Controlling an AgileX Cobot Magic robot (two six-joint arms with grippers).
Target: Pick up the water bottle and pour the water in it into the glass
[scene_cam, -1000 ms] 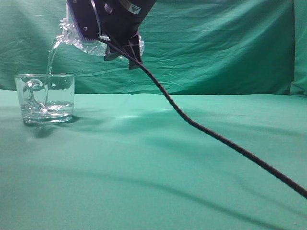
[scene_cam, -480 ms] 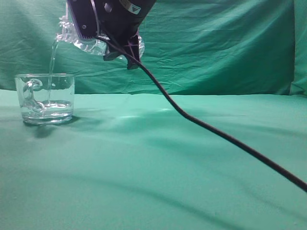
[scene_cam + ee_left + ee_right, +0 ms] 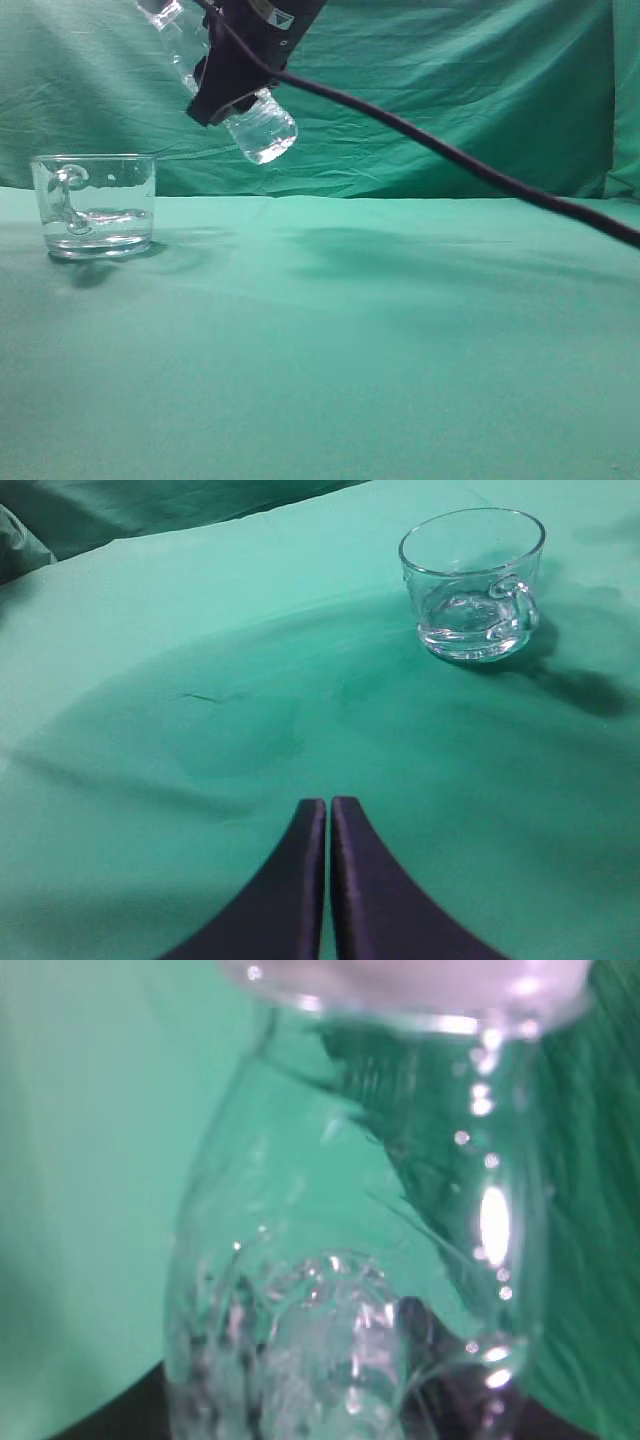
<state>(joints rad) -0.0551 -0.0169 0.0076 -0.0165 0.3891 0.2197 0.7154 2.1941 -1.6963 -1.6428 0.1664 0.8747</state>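
The exterior view is the only one showing the whole setup: the tall clear plastic water bottle [image 3: 235, 85] hangs in the air, tilted, its base lower and to the right, its neck end up at the top left, held around its middle by the right gripper [image 3: 232, 72]. A black cable [image 3: 450, 160] trails off to the right edge. The short wide clear glass mug with the curved handle [image 3: 95, 205] sits on the green cloth-covered surface [image 3: 350, 350], below and left of the bottle, well apart from it, with clear water [image 3: 100, 228] low in it.

The left wrist view adds a top-down angle: the mug [image 3: 472, 583] stands far off from the left gripper [image 3: 329, 820], whose dark fingers [image 3: 300, 880] are pressed together, holding nothing.

The right wrist view is basically all bottle [image 3: 360, 1260], very close and blurry, with droplets inside; the fingers barely show at the bottom corners.
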